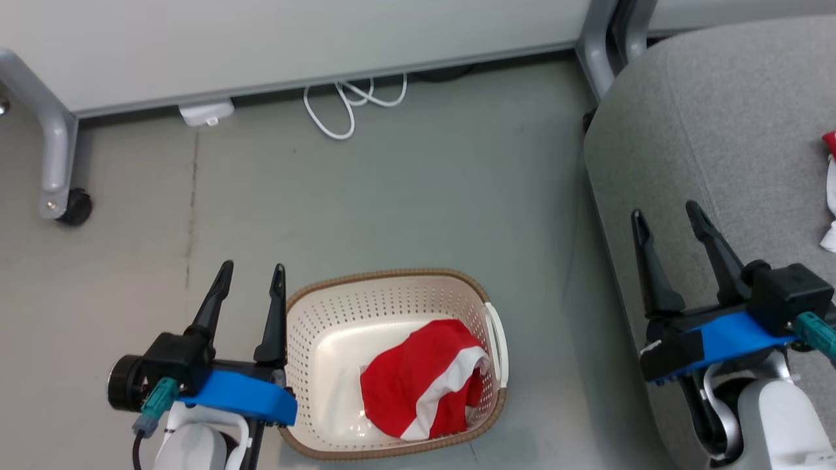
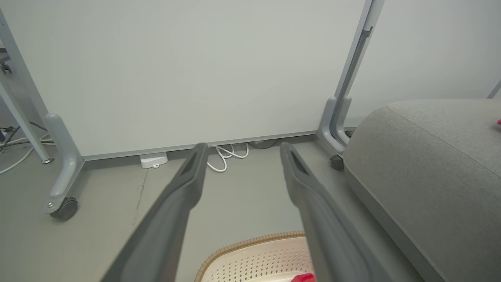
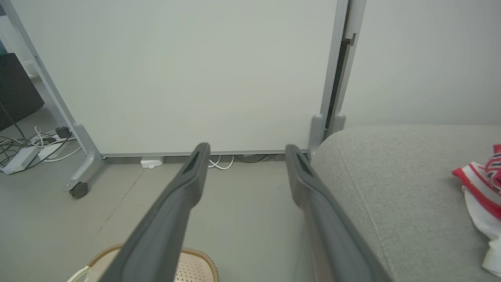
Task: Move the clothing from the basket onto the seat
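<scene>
**Item 1. Left gripper** [image 1: 253,267]: two long dark fingers, spread wide with nothing between them. It hung empty just beside the left rim of the basket, fingertips pointing toward the far panel. In the head view its right finger crossed the basket's far-left corner; whether it touched the rim could not be told.

**Item 2. Right gripper** [image 1: 665,210]: fingers likewise parted, holding nothing. It was placed over the left edge of the seat, well apart from the basket.

**Item 3. Basket** [image 1: 385,275]: cream perforated plastic, oval, with a brown woven-look rim and a pale handle on its right side. It stood on the floor between the two grippers, nearer the left one.

**Item 4. Red garment with a white stripe** [image 1: 418,385]: crumpled inside the basket, toward its right and near side, leaving the left part of the basket's bottom bare.

**Item 5. Seat** [image 1: 718,130]: large grey upholstered cushion with rounded edges and a stitched seam, to the right of the basket.

**Item 6. Second garment** [image 3: 479,188]: red and white, lying on the seat to the right of the right gripper and apart from it; it was cut off by the frame edge.

**Item 7. Surroundings**: grey floor [image 1: 424,196]; white panel [image 1: 294,39] on grey legs, one with a black caster [image 1: 75,207]; a looped white cable [image 1: 346,108] and a small white box [image 1: 206,112] at the panel's foot.
</scene>
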Robot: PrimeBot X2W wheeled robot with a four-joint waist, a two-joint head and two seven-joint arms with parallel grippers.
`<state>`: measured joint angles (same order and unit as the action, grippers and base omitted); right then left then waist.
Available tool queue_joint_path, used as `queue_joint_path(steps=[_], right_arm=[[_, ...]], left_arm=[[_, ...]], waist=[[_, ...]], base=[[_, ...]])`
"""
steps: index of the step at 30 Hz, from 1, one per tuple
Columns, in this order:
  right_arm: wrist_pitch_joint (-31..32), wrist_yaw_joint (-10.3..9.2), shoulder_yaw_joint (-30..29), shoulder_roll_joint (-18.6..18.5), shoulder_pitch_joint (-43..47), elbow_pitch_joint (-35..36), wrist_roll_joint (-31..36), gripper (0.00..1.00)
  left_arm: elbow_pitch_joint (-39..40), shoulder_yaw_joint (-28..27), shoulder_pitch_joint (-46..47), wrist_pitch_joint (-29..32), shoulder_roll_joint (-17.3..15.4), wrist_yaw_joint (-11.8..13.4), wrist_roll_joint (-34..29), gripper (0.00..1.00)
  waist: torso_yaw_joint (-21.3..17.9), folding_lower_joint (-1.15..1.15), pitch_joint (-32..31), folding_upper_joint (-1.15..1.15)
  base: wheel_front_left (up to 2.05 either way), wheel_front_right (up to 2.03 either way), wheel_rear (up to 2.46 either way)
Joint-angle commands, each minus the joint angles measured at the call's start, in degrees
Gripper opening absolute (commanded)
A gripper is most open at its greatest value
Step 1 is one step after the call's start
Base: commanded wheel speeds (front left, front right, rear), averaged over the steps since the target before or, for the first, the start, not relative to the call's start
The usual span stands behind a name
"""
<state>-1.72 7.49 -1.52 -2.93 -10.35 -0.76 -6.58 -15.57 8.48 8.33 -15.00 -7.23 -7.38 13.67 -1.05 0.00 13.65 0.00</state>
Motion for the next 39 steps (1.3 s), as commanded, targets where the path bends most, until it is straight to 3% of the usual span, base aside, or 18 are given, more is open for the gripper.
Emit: queue_joint_path(steps=[1,11,18,27,33,39], right_arm=[[0.0,0.02,0.5,0.1,-2.6,1.0,0.4,1.0],[-0.6,0.02,3.4,0.0,-14.0,4.1,0.7,1.0],[-2.5,0.01,4.6,0.0,-17.5,3.8,-0.8,1.0],[-5.7,0.02,6.5,0.1,-18.2,2.0,-4.4,1.0],[-7.6,0.02,7.8,0.1,-18.6,0.7,-6.0,1.0],[-9.1,0.02,9.0,0.1,-19.0,-0.3,-7.4,1.0]], left_arm=[[-0.5,1.2,2.6,-0.3,-0.3,-0.1,0.1,1.0],[-6.9,12.8,13.5,-0.3,-2.1,-0.1,0.7,1.0],[-16.0,27.3,21.3,-0.3,-4.4,-0.1,2.8,1.0],[-25.4,40.1,28.8,-0.3,-7.0,-0.1,7.4,1.0],[-28.7,45.1,31.8,-0.3,-8.0,-0.1,9.7,1.0],[-32.7,46.3,34.9,-0.3,-8.0,0.0,10.8,1.0]], waist=[[-1.6,0.0,6.6,0.0],[-6.2,0.0,21.1,0.0],[-10.1,0.0,27.2,0.0],[-15.1,0.0,32.7,0.0],[-17.1,0.0,34.9,0.0],[-18.4,0.0,36.4,0.0]], base=[[0.0,0.0,0.0],[0.0,0.0,0.0],[0.0,0.0,0.0],[0.0,0.0,0.0],[0.0,0.0,0.0],[0.0,0.0,0.0]])
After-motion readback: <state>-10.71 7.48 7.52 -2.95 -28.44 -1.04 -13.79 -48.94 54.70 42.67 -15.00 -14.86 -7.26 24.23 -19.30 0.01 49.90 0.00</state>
